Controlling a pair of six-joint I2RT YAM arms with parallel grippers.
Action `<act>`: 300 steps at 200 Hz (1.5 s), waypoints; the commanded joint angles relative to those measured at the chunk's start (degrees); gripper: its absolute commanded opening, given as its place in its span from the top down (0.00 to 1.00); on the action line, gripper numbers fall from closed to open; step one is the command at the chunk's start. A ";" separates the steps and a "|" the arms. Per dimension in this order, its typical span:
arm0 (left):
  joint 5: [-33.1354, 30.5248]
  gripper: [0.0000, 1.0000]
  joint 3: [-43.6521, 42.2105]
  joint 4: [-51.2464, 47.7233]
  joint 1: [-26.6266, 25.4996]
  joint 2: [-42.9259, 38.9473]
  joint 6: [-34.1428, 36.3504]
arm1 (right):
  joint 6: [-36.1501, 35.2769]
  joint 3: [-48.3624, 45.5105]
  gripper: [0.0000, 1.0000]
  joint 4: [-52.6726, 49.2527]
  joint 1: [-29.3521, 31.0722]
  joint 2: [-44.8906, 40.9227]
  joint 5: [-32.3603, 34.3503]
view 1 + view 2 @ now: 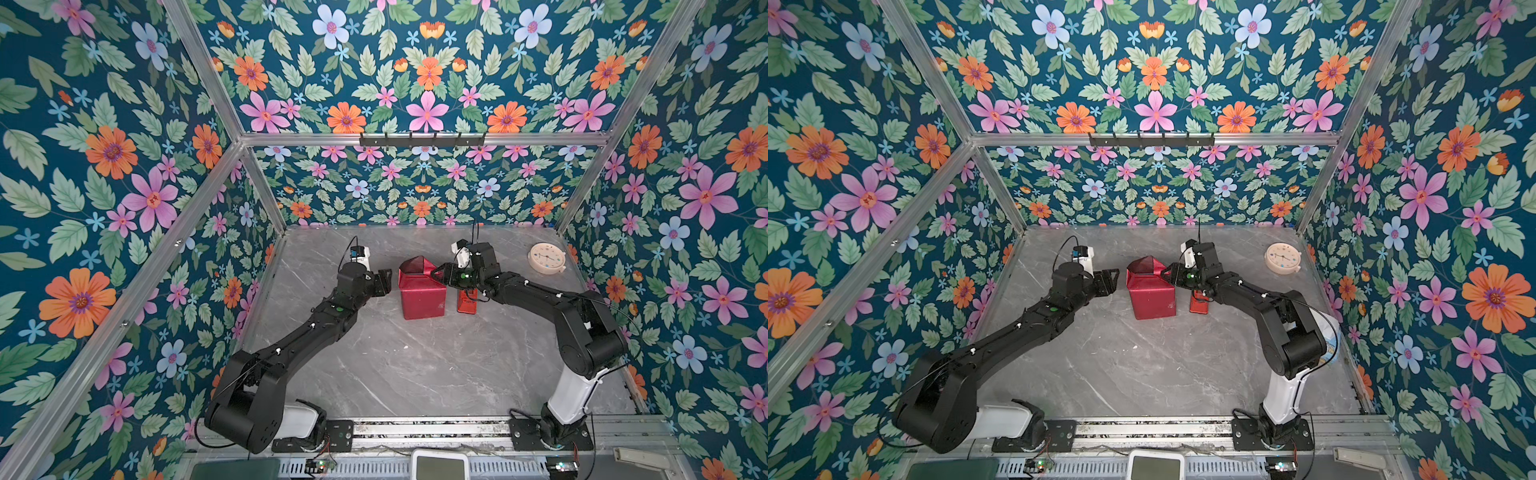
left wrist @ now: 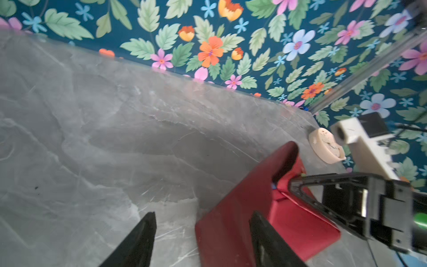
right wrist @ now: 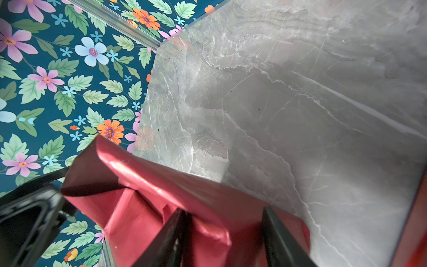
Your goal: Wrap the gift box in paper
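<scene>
The paper [image 1: 420,297] hides the gift box. The left gripper [image 1: 388,281] stands wide open, empty; the right gripper [image 3: 224,209] is half-open with paper between its jaws, grip unclear.

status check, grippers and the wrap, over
left gripper open, just left of the paper. right gripper open, fingers astride a far-end flap; that end not yet closed. gift box hidden under the paper. tape dispenser beside it, below right arm.

- The near half of the table [image 1: 415,374] lies bare between the arms.
- The paper [image 1: 422,297] parcel stands mid-table, with a tape dispenser [image 1: 466,305] just beside it, on the right arm's side.
- A narrow gap separates it from the left gripper [image 1: 387,282].
- A clock [image 1: 547,257] sits far right.
</scene>
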 commanded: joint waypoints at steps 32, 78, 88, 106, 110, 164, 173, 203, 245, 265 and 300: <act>6.60 0.33 3.37 0.31 -1.28 6.31 -0.79 | -0.53 -0.13 0.47 -6.78 0.12 0.25 1.43; 7.04 0.33 5.04 1.36 -2.38 9.09 -0.54 | -0.54 -0.13 0.47 -6.74 0.09 0.15 1.35; 7.21 0.32 5.23 1.63 -2.45 9.52 -0.54 | -0.55 -0.13 0.47 -6.65 0.08 0.21 1.22; 7.30 0.32 5.50 2.00 -2.48 10.44 -0.28 | -0.58 -0.04 0.47 -6.65 0.06 0.25 1.13; 7.31 0.32 5.57 2.00 -2.46 10.70 -0.19 | -0.59 -0.04 0.48 -6.65 0.03 0.18 1.13; 7.22 0.31 7.97 2.00 -2.37 13.84 0.17 | -0.72 -0.30 0.48 -6.42 0.14 -0.16 0.93; 7.66 0.31 8.51 2.09 -2.45 14.55 0.21 | -0.81 -0.35 0.48 -6.30 0.13 -0.24 0.83; 9.56 0.31 8.84 3.92 -2.80 16.64 -0.36 | -1.23 -0.48 0.48 -6.24 0.14 -0.67 0.87; 11.62 0.29 7.19 6.10 -2.58 13.86 -0.21 | -1.33 -0.39 0.48 -6.39 0.12 -0.53 0.87; 12.39 0.25 5.09 6.56 -0.98 10.68 -0.10 | -1.42 -0.48 0.48 -6.48 0.06 -0.61 0.93; 13.38 0.22 0.75 7.01 1.90 5.63 -0.25 | -1.51 -0.48 0.48 -6.48 0.07 -0.70 0.94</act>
